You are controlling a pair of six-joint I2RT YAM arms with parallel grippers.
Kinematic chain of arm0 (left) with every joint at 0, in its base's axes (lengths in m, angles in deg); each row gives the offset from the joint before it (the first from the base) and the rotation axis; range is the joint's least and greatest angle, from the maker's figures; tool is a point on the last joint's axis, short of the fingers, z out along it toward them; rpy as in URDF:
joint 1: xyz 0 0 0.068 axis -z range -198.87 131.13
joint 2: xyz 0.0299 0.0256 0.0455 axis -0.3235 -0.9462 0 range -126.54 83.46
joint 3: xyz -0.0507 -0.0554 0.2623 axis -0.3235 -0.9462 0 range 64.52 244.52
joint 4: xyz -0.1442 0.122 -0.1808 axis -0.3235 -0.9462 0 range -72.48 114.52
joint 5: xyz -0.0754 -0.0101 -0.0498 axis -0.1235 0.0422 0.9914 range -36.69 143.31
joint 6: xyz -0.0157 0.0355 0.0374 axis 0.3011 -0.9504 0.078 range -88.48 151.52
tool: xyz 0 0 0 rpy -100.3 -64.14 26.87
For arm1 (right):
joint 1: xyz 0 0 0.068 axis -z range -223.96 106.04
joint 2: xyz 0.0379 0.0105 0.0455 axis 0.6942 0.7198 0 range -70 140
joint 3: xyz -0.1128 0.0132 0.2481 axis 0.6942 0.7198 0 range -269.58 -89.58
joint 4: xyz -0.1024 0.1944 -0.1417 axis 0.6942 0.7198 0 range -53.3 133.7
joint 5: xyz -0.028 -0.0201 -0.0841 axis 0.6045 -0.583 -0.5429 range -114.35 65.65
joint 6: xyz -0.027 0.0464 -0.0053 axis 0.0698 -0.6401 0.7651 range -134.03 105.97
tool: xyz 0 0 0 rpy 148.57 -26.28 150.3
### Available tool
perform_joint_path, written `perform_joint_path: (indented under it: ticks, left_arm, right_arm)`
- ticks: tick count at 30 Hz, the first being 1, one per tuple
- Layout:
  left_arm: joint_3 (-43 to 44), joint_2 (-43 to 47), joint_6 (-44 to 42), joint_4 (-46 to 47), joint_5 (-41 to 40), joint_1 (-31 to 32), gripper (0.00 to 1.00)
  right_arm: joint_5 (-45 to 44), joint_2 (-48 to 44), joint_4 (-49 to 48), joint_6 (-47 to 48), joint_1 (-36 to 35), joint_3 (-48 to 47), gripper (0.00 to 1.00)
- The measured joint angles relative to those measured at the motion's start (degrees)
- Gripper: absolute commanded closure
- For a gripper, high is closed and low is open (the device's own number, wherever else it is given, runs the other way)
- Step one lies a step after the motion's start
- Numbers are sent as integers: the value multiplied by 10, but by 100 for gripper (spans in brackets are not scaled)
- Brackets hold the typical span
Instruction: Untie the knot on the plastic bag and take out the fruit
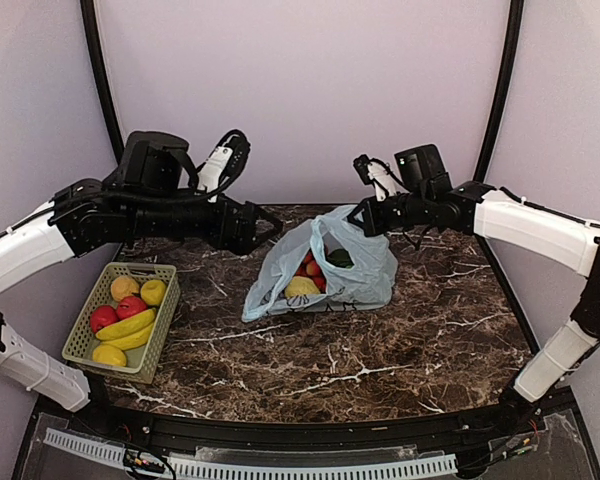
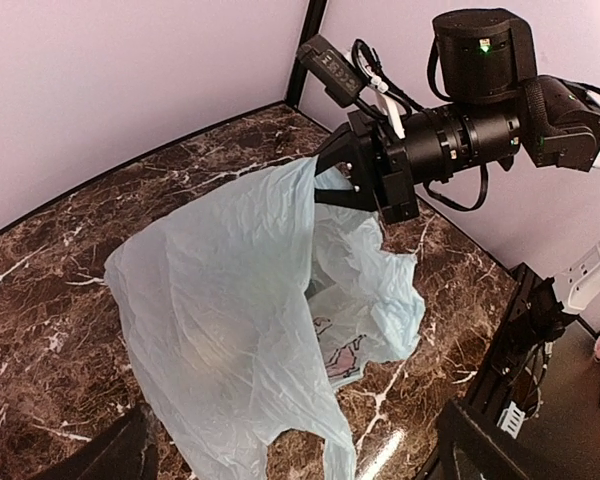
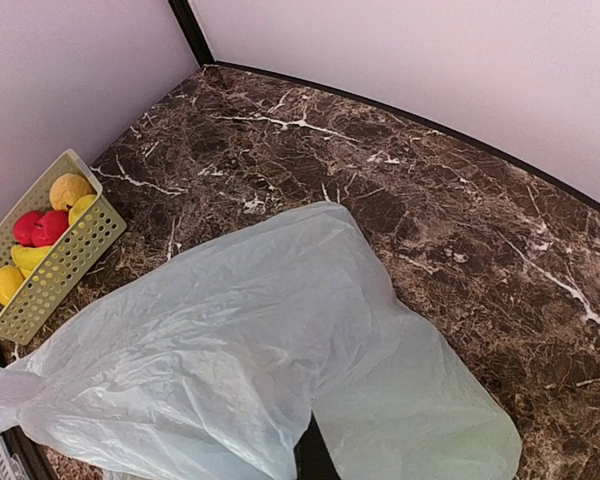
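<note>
The plastic bag (image 1: 355, 282) lies on the marble table, pale blue-green and crinkly, with its mouth open toward the left. Through the mouth I see the fruit (image 1: 313, 270): small red ones, a dark green one and a yellowish one. No knot shows in any view. My right gripper (image 1: 360, 215) is shut on the bag's upper rim and holds it raised; from the left wrist the right gripper (image 2: 327, 187) pinches that edge. My left gripper (image 1: 270, 230) hangs open just left of the bag, touching nothing. Its dark fingers (image 2: 110, 455) frame the bag (image 2: 230, 320) below.
A pale green basket (image 1: 166, 318) with bananas, red apples and yellow fruit sits at the table's left edge, also seen as the basket (image 3: 75, 250) from the right wrist. Purple walls and black corner posts close in the back.
</note>
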Motion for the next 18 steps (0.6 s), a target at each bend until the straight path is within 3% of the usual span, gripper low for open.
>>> perform_joint_path:
  ticks: [5,16,18]
  left_arm:
    - [60,-78,-4,-36,55,-21,1]
    - [67,-182,-33,-69,133,-58,1]
    - [70,-191,-42,-69,139,-61,5]
  right_arm:
    - [10,-1,-2,4,0,0,100]
    - [22,-2,-2,5,0,0,100]
    - [23,-2,-2,5,0,0,100]
